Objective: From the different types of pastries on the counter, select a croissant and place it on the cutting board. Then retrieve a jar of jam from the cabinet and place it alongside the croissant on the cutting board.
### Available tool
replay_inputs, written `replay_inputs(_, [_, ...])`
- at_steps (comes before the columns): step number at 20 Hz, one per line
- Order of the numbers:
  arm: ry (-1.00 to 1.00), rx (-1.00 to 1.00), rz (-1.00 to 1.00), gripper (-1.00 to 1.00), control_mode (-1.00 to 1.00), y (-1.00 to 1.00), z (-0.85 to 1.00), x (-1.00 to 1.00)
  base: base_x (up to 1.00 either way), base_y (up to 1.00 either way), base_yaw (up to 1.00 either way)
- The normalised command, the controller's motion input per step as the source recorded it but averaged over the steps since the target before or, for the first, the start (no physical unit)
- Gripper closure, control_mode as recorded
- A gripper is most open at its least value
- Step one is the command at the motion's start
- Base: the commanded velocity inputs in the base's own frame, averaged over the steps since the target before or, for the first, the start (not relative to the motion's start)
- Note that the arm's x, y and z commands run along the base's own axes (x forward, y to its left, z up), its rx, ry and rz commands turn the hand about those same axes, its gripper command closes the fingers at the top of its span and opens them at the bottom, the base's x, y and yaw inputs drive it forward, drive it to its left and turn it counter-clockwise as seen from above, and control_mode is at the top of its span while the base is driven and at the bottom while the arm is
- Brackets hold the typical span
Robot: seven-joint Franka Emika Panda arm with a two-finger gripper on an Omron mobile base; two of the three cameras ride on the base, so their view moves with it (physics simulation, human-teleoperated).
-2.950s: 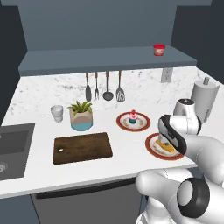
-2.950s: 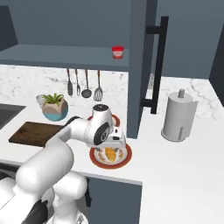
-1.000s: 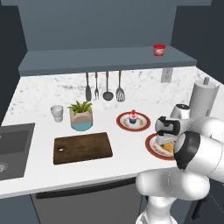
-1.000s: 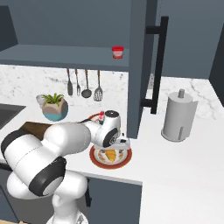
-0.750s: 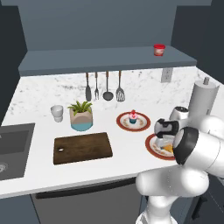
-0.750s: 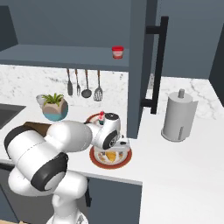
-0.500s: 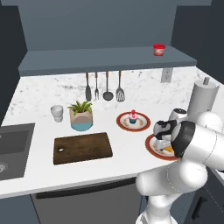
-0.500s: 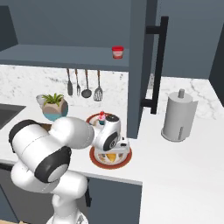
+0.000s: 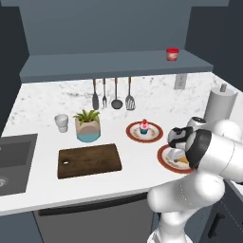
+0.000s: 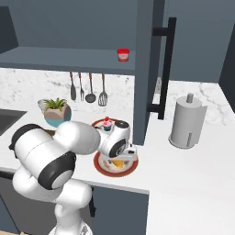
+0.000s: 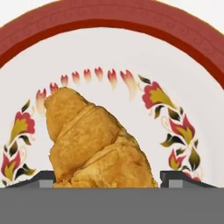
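Note:
The golden croissant (image 11: 96,144) lies on a red-rimmed floral plate (image 11: 113,22) at the counter's right front. My gripper (image 11: 110,180) is low over it and open, one fingertip (image 11: 46,180) on each side of the pastry's near end. From the base views, the hand (image 9: 176,148) covers part of that plate (image 9: 167,161), and a bit of croissant (image 10: 118,164) shows under the gripper (image 10: 120,158). The dark cutting board (image 9: 89,160) lies bare to the left. The pink cupcake (image 9: 144,126) sits on its own plate. The red jar of jam (image 9: 172,53) stands on the cabinet ledge (image 9: 114,64).
A potted plant (image 9: 87,126) and a white cup (image 9: 61,122) stand behind the board. Utensils (image 9: 114,95) hang on the back wall. A paper towel roll (image 9: 219,104) stands at the right, and a sink (image 9: 14,156) at the left. A tall dark cabinet (image 10: 149,69) rises just beside the plates.
The hand has come down closer onto the croissant plate while the elbow swung up and to the right. Croissant, cupcake, board and jar have stayed put.

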Motion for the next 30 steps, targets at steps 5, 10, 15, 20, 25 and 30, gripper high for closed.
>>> replay_inputs(5, [0.0, 0.01, 0.0, 1.0, -1.0, 0.13, 0.0, 0.0, 0.0, 0.0, 0.0])
replay_inputs(10, [0.0, -0.13, 0.0, 1.0, -1.0, 0.48, 0.51, 0.0, 0.0, 0.0, 0.0])
replay_inputs(15, [0.0, -0.19, 0.0, 1.0, -1.0, 0.55, 0.68, 0.0, 0.0, 0.0, 0.0])
replay_inputs(20, [0.0, -0.12, 0.0, 1.0, -1.0, 0.48, 0.77, 0.0, 0.0, 0.0, 0.0])
replay_inputs(25, [0.0, -0.06, 0.0, 1.0, -1.0, 0.71, 0.51, 0.0, 0.0, 0.0, 0.0])
replay_inputs(30, [-0.02, -0.01, 0.0, 1.0, -1.0, 0.85, 0.07, 0.02, 0.0, 0.0, 0.0])
